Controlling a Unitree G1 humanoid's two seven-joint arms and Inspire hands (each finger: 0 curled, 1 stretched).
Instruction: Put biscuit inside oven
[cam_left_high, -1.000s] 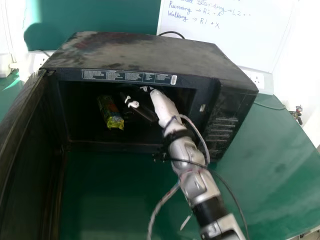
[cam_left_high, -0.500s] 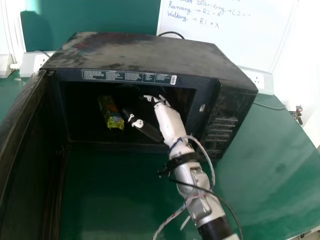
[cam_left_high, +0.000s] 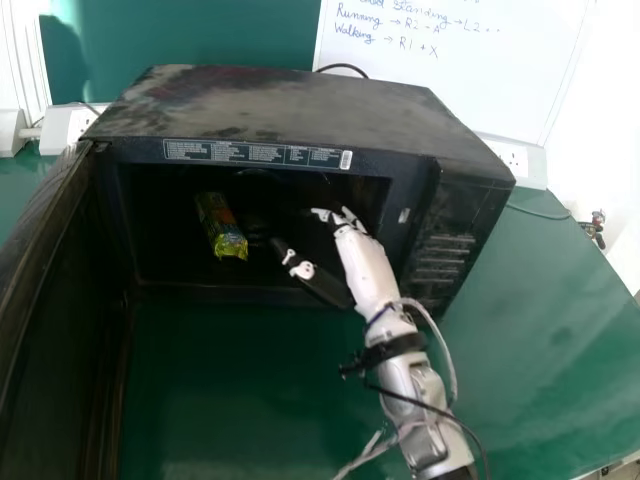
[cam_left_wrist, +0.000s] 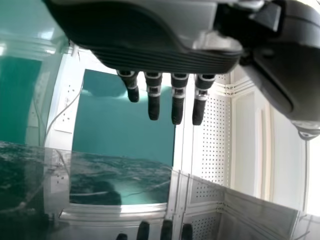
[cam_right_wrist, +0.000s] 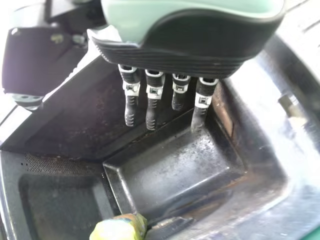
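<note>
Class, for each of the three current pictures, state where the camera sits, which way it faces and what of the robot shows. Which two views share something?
Head view: on the head, facing forward and down at the open oven; the right arm and right hand show.
Left wrist view: at the left wrist, facing past the left hand towards a green panel.
Right wrist view: at the right wrist, facing into the oven past the right hand.
Shared by head and right wrist: oven, biscuit packet, right hand.
</note>
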